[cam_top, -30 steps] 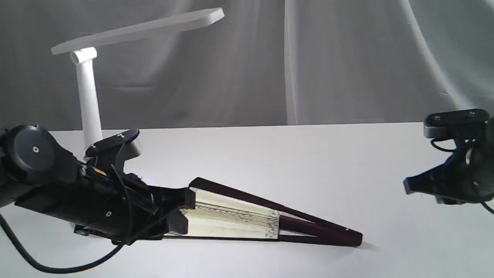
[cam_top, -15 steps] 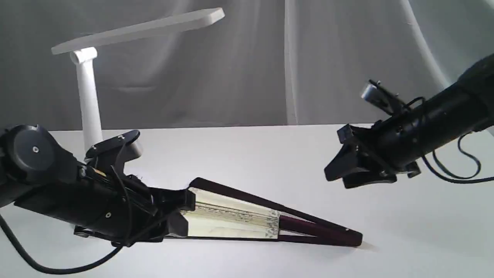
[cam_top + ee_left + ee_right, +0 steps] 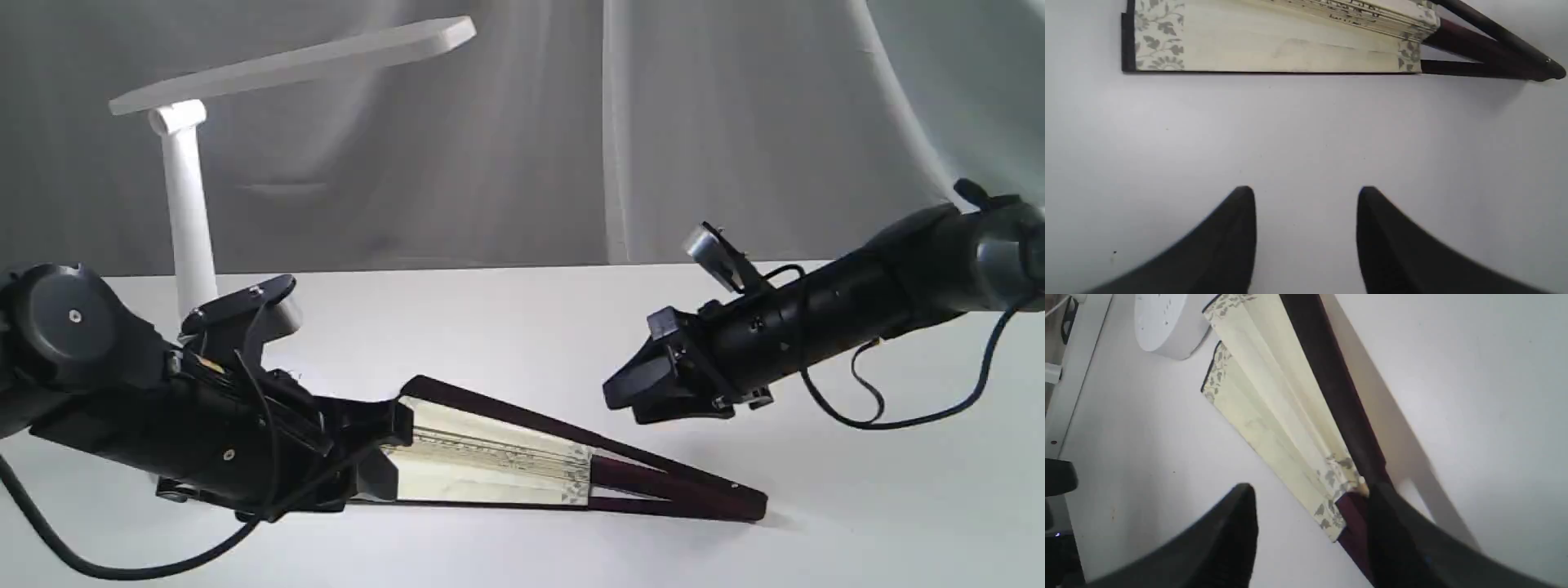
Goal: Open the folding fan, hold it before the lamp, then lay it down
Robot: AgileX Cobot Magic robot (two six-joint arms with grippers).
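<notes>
- Grey curtain (image 3: pixel 735 122) hangs behind a white table (image 3: pixel 522 327); only the exterior view takes in both, along with both of my arms.
- At the back left of that view stands the lamp (image 3: pixel 188 204), with its long flat head up above my left arm. Its round base (image 3: pixel 1163 318), dotted with small holes, shows only in the right wrist view, near the fan's wide end.
- On the table lies the folding fan (image 3: pixel 490 461), spread only to a narrow wedge. In the exterior view its wide end is at my left claw and its pivot points right.
- My left claw (image 3: pixel 1306 194) stays raised with its fingers parted over bare table and nothing between them. Its wrist view shows the fan lying apart, beyond the fingertips.
- My right claw (image 3: pixel 629 396) hovers above the maroon ribs (image 3: pixel 669 488), clear of them, parted and empty. In its wrist view one finger (image 3: pixel 1400 531) overlaps the ribs where the leaf ends.
- A floral border (image 3: pixel 1159 36) shows sharpest in the left wrist view.
- The black writing (image 3: pixel 1343 17) on the pleat edges is too small for me to read.
</notes>
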